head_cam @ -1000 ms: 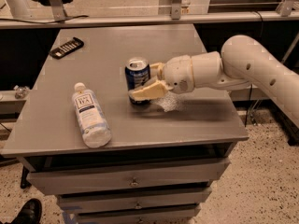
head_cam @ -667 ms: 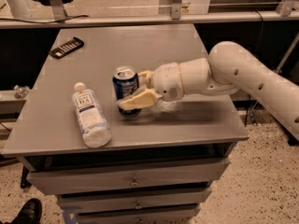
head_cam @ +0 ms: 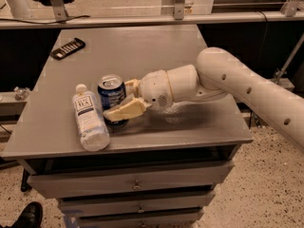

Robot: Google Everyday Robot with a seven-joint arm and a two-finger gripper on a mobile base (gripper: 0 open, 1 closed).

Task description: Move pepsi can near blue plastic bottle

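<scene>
The pepsi can [head_cam: 111, 94] is dark blue with a silver top and stands upright on the grey table [head_cam: 142, 56]. My gripper [head_cam: 122, 101] reaches in from the right and is shut on the can, with a cream finger [head_cam: 124, 110] across its front. The blue plastic bottle [head_cam: 88, 119] is pale and clear with a white cap and a TEA label. It lies on its side just left of the can, cap pointing away, nearly touching it.
A black remote-like bar [head_cam: 68, 48] lies at the table's far left corner. The table's front edge [head_cam: 133, 146] is close below the can and bottle, with drawers [head_cam: 137, 184] under it. A metal rail [head_cam: 152, 19] runs behind the table.
My gripper has carried the can leftward across the table, from the middle to right beside the bottle. The bottle has been nudged slightly left.
</scene>
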